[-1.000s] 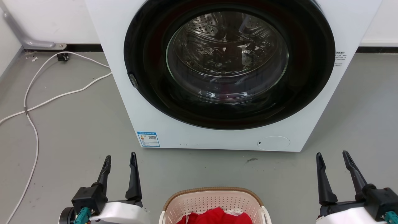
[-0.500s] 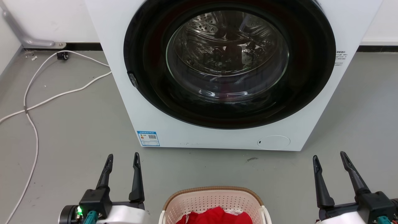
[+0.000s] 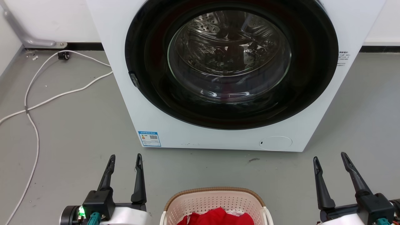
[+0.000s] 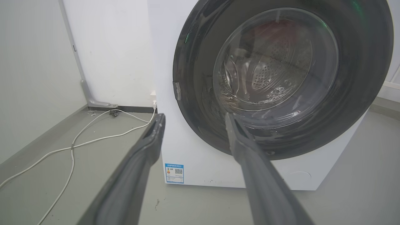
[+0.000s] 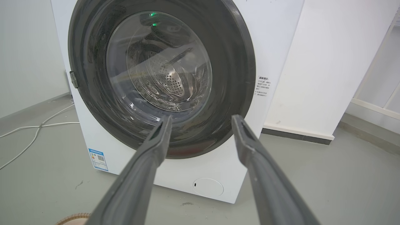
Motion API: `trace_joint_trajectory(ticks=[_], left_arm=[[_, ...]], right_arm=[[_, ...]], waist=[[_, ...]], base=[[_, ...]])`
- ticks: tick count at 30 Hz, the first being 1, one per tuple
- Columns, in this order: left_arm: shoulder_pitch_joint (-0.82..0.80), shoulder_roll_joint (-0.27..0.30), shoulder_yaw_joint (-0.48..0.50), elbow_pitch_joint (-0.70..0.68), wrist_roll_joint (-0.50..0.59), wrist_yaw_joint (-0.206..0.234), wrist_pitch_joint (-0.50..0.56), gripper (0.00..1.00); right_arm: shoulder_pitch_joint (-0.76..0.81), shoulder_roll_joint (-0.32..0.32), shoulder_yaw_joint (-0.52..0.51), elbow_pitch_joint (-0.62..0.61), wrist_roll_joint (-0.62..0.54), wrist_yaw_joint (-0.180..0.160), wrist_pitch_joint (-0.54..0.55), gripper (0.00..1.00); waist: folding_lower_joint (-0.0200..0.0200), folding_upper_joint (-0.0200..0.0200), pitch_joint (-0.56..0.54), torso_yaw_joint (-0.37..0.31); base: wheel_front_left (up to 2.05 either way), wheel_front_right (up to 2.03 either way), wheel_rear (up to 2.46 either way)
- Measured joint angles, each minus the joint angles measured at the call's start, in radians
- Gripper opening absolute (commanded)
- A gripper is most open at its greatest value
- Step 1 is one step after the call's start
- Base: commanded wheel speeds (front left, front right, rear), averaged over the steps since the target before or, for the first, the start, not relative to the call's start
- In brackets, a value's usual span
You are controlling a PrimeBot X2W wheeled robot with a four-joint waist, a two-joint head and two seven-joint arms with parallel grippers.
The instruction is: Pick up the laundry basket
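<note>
Flanking laundry basket (image 3: 203, 201) | left jaws well apart, empty | right jaws well apart, empty

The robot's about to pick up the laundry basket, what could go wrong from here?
1. The laundry basket sits at the head view's bottom edge, mostly cut off, so the open left pincer and right pincer, both apart from it, may miss its white handles.
2. An uneven lift could spill the red clothes.
3. The washing machine stands close ahead; a forward swing might hit it.
</note>
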Motion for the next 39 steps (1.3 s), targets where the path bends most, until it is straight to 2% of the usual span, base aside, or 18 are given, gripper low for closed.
trace_joint_trajectory(ticks=[16, 22, 30, 39], left_arm=[[0.003, 0.0, 0.002, 0.048, 0.006, -0.003, -0.001, 1.0], [-0.037, 0.0, -0.012, 0.192, 0.007, -0.033, -0.001, 1.0], [-0.137, -0.001, -0.049, 0.422, 0.021, -0.065, -0.001, 1.0], [-0.252, 0.0, -0.09, 0.641, 0.033, -0.072, -0.001, 1.0]], right_arm=[[0.002, 0.0, 0.003, 0.038, 0.0, 0.0, 0.0, 1.0], [-0.029, 0.0, 0.022, 0.123, -0.022, 0.0, 0.0, 1.0], [-0.137, 0.0, 0.05, 0.319, -0.044, 0.0, 0.0, 1.0], [-0.232, 0.0, 0.075, 0.522, -0.047, 0.0, 0.0, 1.0]], waist=[[-0.0001, 0.0, 0.014, -0.003], [0.0, 0.0001, 0.057, -0.005], [0.0, 0.0, 0.161, -0.011], [0.0001, 0.0, 0.284, -0.012]], base=[[0.0, 0.0, 0.0], [0.0, 0.0, 0.0], [0.0, 0.0, 0.0], [0.0, 0.0, 0.0]])
